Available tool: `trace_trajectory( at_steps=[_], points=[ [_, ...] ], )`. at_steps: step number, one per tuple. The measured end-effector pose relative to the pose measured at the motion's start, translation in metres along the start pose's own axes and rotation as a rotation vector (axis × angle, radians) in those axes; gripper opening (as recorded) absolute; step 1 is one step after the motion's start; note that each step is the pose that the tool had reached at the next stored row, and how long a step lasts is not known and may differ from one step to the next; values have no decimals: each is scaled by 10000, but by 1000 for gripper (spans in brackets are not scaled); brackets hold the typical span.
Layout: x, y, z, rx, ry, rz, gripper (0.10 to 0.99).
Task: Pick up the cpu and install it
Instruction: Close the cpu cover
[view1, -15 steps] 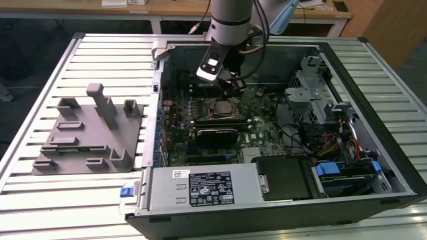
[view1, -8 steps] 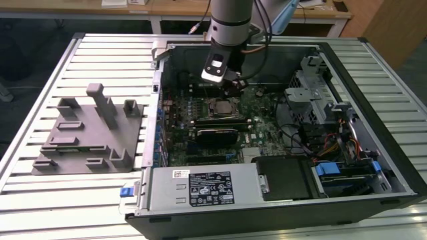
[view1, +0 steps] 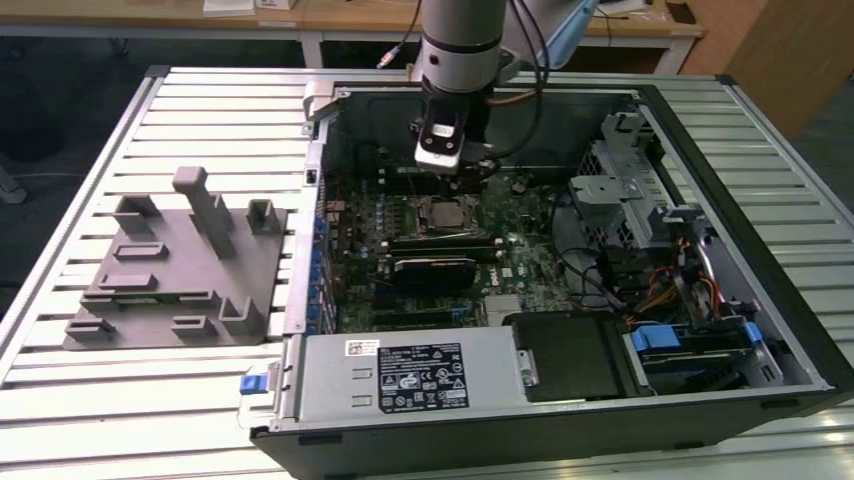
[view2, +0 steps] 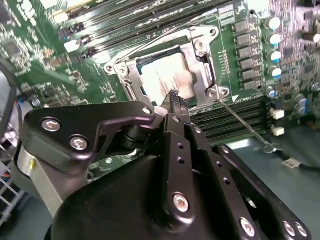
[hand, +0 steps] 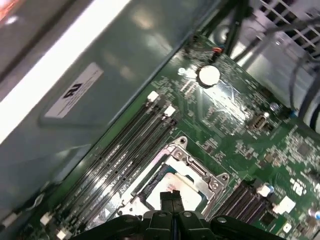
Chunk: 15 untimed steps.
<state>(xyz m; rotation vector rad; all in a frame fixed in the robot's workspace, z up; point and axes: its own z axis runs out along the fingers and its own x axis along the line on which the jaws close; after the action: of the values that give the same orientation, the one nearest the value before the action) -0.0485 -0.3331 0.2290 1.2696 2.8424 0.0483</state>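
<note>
Jaws pressed together with nothing between them: the gripper (view2: 173, 97) hangs just over the cpu (view2: 164, 79), and its black fingertips (hand: 166, 200) sit above one edge of the chip in both wrist views. Whether the tips touch the chip I cannot tell. The cpu lies flat in the socket frame (view2: 200, 55), pale metal top up, with the frame's metal rim around it. Beside the socket, long memory slots (hand: 125, 150) run across the green motherboard (hand: 235, 120), and farther along the board sits a round coin battery (hand: 208, 74). In the exterior view the arm (view1: 461, 40) reaches down into the open computer case (view1: 801, 340), which lies on a slatted table (view1: 200, 110). A grey fixture (view1: 174, 270) rests on the table to the exterior view's left of the case, well apart from the gripper.
</note>
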Motion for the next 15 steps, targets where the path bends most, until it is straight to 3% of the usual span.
trace_trajectory(
  at_steps=[15],
  points=[
    [0, 0, 12, -36, 109, -2732, 106]
  ],
)
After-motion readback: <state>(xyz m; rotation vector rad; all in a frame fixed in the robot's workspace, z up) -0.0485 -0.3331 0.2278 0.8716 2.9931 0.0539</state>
